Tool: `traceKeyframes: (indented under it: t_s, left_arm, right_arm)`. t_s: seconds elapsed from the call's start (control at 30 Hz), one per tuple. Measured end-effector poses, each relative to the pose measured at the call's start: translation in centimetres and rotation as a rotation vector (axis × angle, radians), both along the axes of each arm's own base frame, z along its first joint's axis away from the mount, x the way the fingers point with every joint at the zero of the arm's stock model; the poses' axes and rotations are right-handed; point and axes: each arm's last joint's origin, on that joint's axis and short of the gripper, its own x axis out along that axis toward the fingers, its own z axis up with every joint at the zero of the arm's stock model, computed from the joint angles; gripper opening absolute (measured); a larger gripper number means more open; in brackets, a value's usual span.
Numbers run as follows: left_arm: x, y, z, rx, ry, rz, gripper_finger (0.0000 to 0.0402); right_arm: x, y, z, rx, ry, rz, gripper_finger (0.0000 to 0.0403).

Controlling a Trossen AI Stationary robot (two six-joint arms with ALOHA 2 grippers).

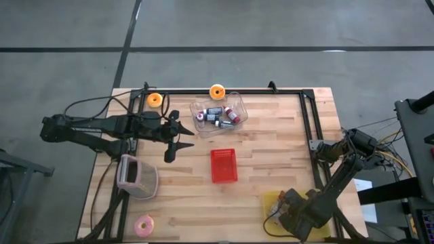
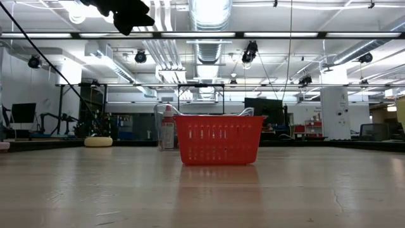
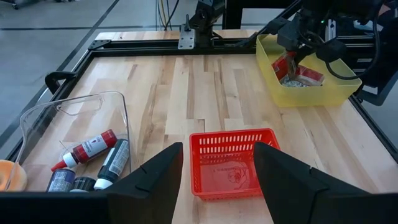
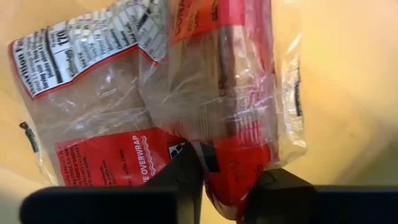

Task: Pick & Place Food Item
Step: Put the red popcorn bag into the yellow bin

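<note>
A yellow bin point(image 3: 311, 94) stands at the table's near right corner and holds food packets in clear and red wrappers point(image 4: 155, 87). My right gripper point(image 4: 230, 177) points down into the bin point(image 1: 271, 200), shut on one packet. A red basket point(image 1: 224, 165) stands empty at mid-table, resting on its base. My left gripper point(image 3: 217, 180) hangs open above the table left of the basket, facing it, with nothing between its fingers. My right gripper pinches a raised red part of the packet's wrapper point(image 4: 231, 163) between its two fingers, coming from above and pointing down. The packet lies in the yellow bin; whether any of it is lifted I cannot tell.
A clear tub point(image 1: 218, 112) with small bottles sits behind the basket. Orange rings point(image 1: 154, 99) point(image 1: 217, 90) lie at the far edge, a pink ring point(image 1: 144, 225) at the near left beside a pink-grey container point(image 1: 137, 177). Bare wood lies between basket and bin.
</note>
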Motion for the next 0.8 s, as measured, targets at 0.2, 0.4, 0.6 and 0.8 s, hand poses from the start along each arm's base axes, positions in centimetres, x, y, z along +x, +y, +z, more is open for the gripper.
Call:
traceKeyframes:
  t_s: [0.2, 0.4, 0.6, 0.8]
  left_arm:
    - [0.0, -0.01, 0.0, 0.001, 0.0, 0.001, 0.0202]
    - [0.0, -0.01, 0.0, 0.001, 0.0, 0.001, 0.0202]
    - [0.0, -0.01, 0.0, 0.001, 0.0, 0.001, 0.0202]
    - [0.0, 0.0, 0.0, 0.001, 0.0, 0.001, 0.0202]
  right_arm:
    - [-0.03, -0.04, -0.05, -0.002, 0.002, 0.003, 0.01]
    - [-0.15, -0.24, -0.32, -0.013, 0.008, 0.002, 0.015]
    - [-0.16, -0.25, -0.33, -0.014, 0.007, -0.008, 0.0194]
    - [-0.15, -0.25, -0.33, -0.014, 0.006, -0.012, 0.0231]
